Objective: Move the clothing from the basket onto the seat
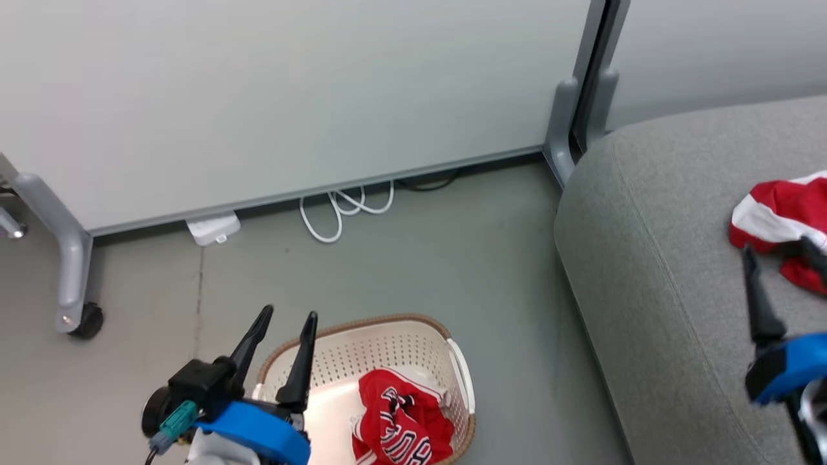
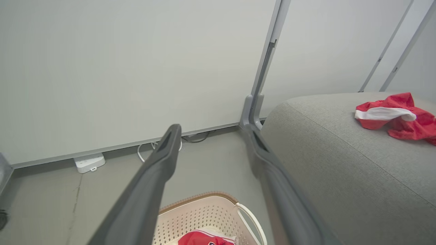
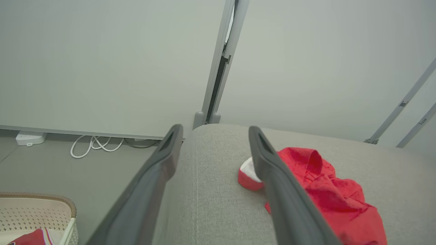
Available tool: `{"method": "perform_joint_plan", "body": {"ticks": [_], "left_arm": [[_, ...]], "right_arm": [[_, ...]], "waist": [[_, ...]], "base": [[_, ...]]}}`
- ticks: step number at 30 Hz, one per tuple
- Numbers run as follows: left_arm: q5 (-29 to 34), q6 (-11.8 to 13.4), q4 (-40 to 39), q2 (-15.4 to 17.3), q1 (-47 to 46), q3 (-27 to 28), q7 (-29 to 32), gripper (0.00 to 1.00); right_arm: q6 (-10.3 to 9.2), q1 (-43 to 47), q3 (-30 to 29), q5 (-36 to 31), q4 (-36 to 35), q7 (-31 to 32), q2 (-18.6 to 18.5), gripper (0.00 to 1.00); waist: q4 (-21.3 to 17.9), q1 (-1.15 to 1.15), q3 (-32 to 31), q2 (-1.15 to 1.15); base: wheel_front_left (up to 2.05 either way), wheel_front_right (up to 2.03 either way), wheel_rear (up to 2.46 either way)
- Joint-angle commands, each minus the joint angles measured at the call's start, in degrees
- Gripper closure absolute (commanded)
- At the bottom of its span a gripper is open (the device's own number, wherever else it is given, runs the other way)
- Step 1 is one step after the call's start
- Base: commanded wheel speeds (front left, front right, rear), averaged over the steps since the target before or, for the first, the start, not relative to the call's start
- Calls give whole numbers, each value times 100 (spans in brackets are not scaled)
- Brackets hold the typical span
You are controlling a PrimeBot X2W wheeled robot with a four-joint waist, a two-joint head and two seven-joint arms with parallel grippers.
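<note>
Two hands hung released. Your right hand [image 3: 214,129] hovered by the banded garment [image 1: 772,210] on the seat [image 1: 646,271]; your left hand [image 1: 289,314] hovered above the lettered garment [image 1: 397,423] in the basket [image 1: 362,323]. A shallow pinch risked dropping it on the floor [image 1: 452,258].

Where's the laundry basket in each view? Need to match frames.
Head view: basket at bottom centre.
Left wrist view: basket at the bottom edge, centre.
Right wrist view: basket in the bottom-left corner.
Shared landmark: white cable looped on the floor by the wall.
</note>
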Motion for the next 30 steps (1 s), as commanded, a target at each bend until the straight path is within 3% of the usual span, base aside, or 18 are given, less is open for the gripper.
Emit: {"method": "perform_joint_plan", "body": {"ticks": [1, 8, 16, 30], "left_arm": [[59, 35, 2, -5, 133, 99, -16, 0], [227, 93, -53, -1, 552, 639, -16, 0], [412, 39, -81, -33, 814, 977, -17, 0], [577, -75, -81, -170, 980, 1269, -17, 0]], "right_arm": [[-4, 262, -13, -58, -196, 45, 129, 0], [-4, 1234, 255, -98, -1088, 175, 823, 0], [-3, 1584, 527, -209, -1353, 262, 1207, 0], [-3, 1590, 581, -241, -1343, 251, 1333, 0]], "waist": [[119, 2, -253, 0], [277, 2, -522, 0], [419, 2, -598, 0], [563, 2, -633, 0]], "base": [[0, 0, 0], [0, 0, 0], [0, 0, 0], [0, 0, 0]]}}
